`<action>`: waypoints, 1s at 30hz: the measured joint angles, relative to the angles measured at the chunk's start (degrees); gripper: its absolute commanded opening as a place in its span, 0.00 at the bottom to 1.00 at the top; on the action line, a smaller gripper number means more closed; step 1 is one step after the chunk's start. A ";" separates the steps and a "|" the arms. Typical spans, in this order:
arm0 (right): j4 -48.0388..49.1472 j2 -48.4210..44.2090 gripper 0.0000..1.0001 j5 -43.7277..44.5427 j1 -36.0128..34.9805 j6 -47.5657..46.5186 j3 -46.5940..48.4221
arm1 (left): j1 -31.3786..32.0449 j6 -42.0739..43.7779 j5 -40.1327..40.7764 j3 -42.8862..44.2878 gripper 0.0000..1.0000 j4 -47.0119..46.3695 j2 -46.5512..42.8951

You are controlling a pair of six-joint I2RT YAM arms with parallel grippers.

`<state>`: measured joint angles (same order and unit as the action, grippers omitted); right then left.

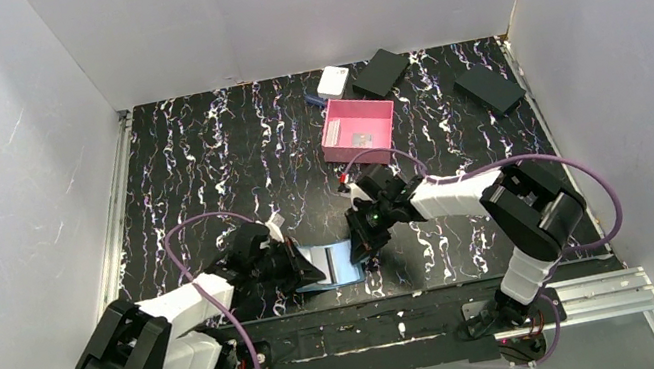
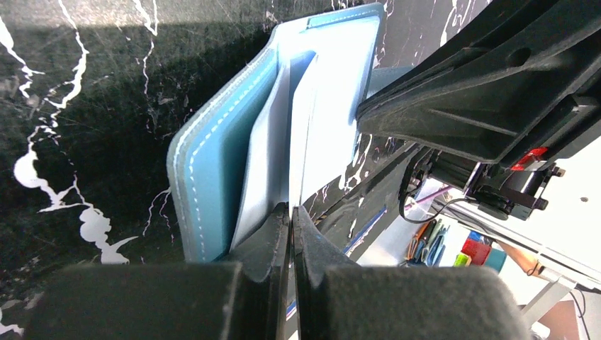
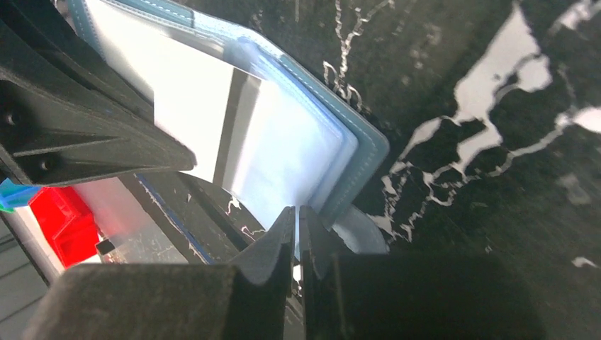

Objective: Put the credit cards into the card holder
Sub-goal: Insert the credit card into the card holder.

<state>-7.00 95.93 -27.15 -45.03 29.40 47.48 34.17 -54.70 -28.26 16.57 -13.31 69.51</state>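
The blue card holder [image 1: 335, 264] lies open near the table's front edge, between the two arms. My left gripper [image 2: 291, 209] is shut on a pale inner leaf of the card holder [image 2: 212, 163], holding it spread. A pale credit card [image 3: 212, 120] with a dark stripe sits among the card holder's [image 3: 368, 145] clear leaves. My right gripper [image 3: 297, 212] is at the edge of the clear leaves, its jaws only a sliver apart. In the top view the left gripper [image 1: 305, 267] and the right gripper [image 1: 360, 244] meet the holder from opposite sides.
A pink open tray [image 1: 358, 128] stands behind the right gripper, with something small and grey inside. Further back are a small white box [image 1: 333, 80] and two flat black boxes [image 1: 380, 72] [image 1: 490, 89]. White walls close in the table.
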 measured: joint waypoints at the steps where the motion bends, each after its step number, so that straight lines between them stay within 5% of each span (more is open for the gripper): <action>1: -0.72 -0.34 0.16 0.56 0.19 -0.18 0.00 | 0.00 -0.04 -0.02 0.02 0.00 -0.01 0.17; 16: -1.66 -0.29 0.21 0.86 1.17 -0.10 -0.48 | 0.16 -0.54 -1.06 1.98 0.12 0.12 4.23; 30: 0.78 0.65 0.22 -0.43 1.39 0.53 -0.47 | 2.73 0.50 2.23 8.39 0.60 9.95 4.36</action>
<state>-6.22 96.57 -27.58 -43.64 29.93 47.02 36.91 -54.20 -26.03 24.96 -3.36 73.87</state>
